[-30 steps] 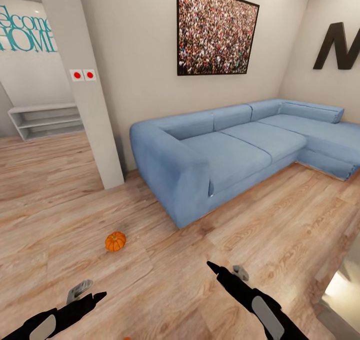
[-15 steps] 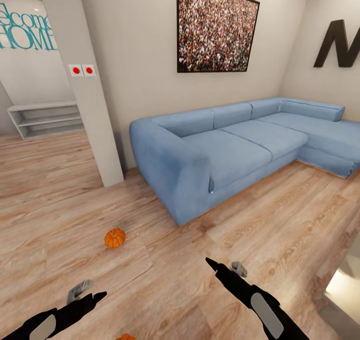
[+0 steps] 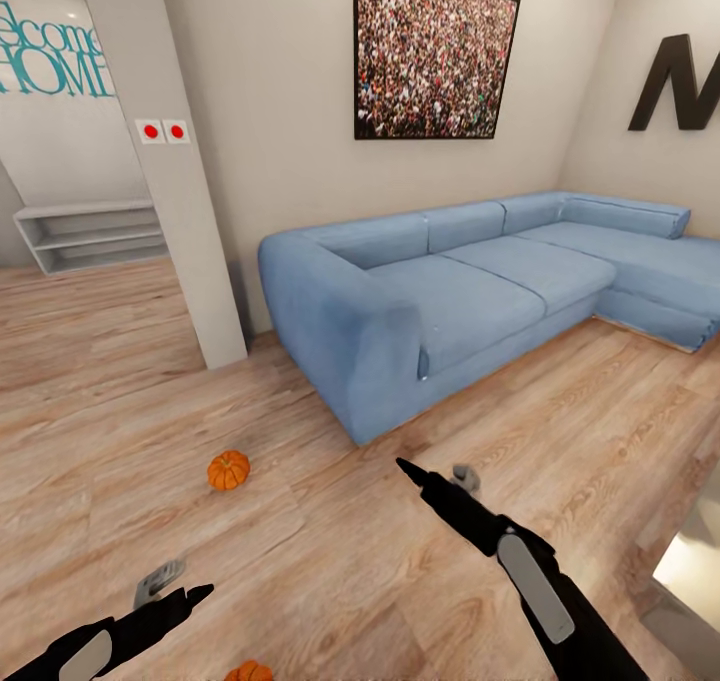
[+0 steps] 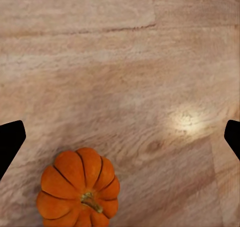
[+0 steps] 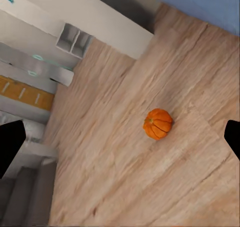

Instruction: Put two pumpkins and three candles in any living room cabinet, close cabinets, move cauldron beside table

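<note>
2 pumpkins lay on the wooden floor (image 3: 330, 561). 1 pumpkin (image 3: 229, 470) sat out in the open, between the white pillar (image 3: 175, 191) and the blue sofa (image 3: 450, 301), well ahead of both arms. The other pumpkin (image 3: 248, 672) sat at the near edge of the head view, just beside the left gripper (image 3: 168, 587); the left wrist view showed it stem-up on the planks (image 4: 80, 194), not between the fingertips. The left gripper hung low over the floor with its fingers spread and holding nothing. The right gripper (image 3: 432, 476) reached forward above the floor, fingers likewise parted and empty, and its camera looked toward the farther pumpkin (image 5: 158, 123).
</note>
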Robot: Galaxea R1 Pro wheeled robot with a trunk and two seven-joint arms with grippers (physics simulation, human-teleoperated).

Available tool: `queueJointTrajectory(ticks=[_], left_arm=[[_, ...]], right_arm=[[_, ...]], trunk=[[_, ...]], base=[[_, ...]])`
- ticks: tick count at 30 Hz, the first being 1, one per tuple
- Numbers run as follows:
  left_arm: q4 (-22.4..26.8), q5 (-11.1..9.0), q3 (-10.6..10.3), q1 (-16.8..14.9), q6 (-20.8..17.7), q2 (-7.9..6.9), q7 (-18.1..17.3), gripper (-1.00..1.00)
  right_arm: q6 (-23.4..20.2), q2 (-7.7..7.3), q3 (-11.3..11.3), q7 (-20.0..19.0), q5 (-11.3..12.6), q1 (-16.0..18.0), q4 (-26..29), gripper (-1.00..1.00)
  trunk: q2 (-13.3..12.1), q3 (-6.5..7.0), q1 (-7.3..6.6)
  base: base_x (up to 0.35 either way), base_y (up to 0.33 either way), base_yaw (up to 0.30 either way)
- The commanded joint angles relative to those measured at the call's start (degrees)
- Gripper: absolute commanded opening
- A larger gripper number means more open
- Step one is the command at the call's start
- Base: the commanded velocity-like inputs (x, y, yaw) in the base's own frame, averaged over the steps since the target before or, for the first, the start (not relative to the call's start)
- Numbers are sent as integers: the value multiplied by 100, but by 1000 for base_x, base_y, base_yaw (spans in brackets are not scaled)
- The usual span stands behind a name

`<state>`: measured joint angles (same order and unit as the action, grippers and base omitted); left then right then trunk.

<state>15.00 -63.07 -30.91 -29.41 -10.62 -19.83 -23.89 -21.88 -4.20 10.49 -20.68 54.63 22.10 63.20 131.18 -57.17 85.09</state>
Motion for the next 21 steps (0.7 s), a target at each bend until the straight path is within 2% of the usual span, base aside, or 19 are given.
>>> queueJointTrajectory(ticks=[1,5,12,18,21], left_arm=[[3,-56,-19,-3,-37,-4,-10,100],[3,-56,-17,-3,-37,-4,-11,100],[3,-64,-33,-3,-51,-4,-4,100],[3,-4,-63,-3,-382,-8,4,100],[3,-3,-57,-3,-432,-35,-1,100]], right_arm=[[-108,-7,8,13,28,-12,239,100],[-252,-10,12,26,-3,-40,547,100],[-297,-7,7,29,24,-47,578,100],[-302,-10,6,29,46,-48,564,100],[-306,-11,6,24,47,-48,563,100]], trunk=[[43,-24,22],[204,-96,110],[485,-221,263],[725,-329,395],[846,-383,461]], base=[[0,0,0],[0,0,0],[0,0,0],[0,0,0],[0,0,0]])
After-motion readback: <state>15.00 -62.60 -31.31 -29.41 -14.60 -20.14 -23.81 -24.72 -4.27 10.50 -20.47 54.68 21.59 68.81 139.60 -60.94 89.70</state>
